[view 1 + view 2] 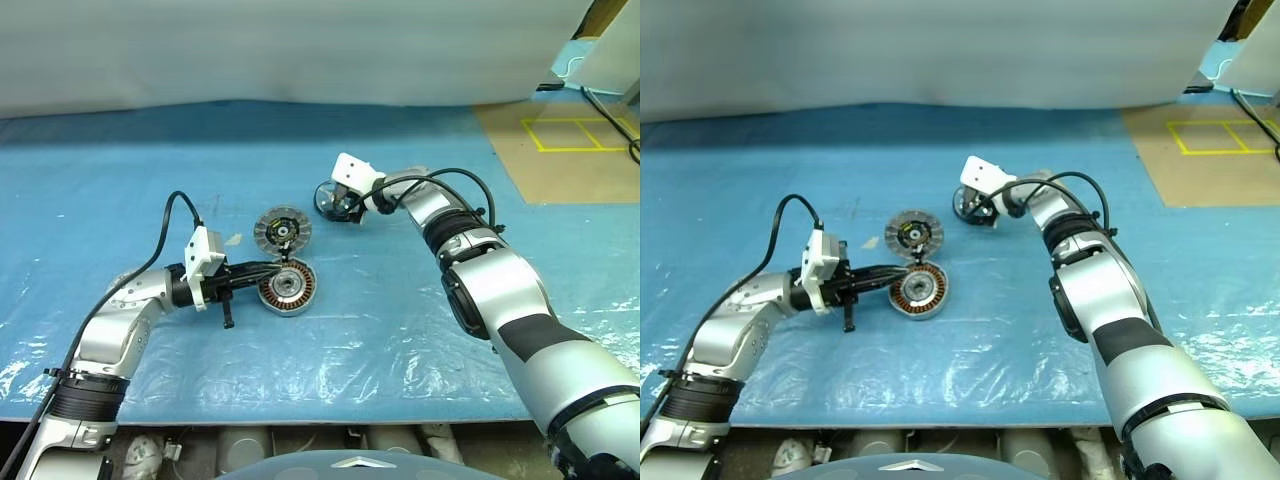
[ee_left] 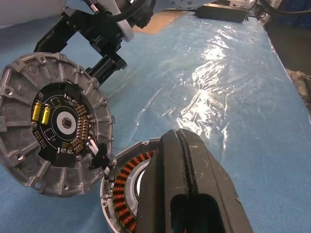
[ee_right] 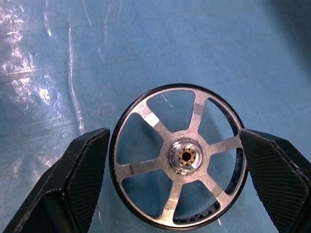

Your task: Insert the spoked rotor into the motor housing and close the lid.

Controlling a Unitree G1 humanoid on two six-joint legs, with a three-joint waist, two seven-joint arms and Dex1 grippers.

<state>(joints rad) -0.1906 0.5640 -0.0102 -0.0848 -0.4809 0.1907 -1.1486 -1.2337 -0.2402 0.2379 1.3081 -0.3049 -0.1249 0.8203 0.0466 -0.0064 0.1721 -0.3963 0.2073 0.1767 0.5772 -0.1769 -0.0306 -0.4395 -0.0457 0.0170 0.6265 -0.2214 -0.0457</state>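
the blue plastic-covered table (image 1: 400, 330) carries all three parts of the motor, grouped near its middle. the motor housing (image 1: 287, 288) lies flat nearest the robot with its ring of copper windings facing up, so its axis stands upright; the left gripper (image 1: 268, 269) reaches in level from the left, its fingers pressed together with nothing between them, tips lying over the housing's near rim as if to steady it, though contact cannot be confirmed. the lid (image 1: 281, 231) lies just beyond the housing, close beside it and apart from the grippers, its inner face with a dark circuit board turned upward. the spoked rotor (image 3: 178, 156) sits further off to the right, tilted up steeply with hub axis well off vertical; being round it has no long axis, only this short slanting one. the right gripper (image 3: 175, 182) is angled down over it with its fingers (image 3: 85, 174) spread wide, one on each side of the black rim, each close beside it but not yet clamped. the step in hand appears to be grasping the rotor: it would go best if the fingers close evenly across the full diameter, centred on the hub, so that the wheel stays steady, and if it is brought level before the hub lines up over the housing's centre.
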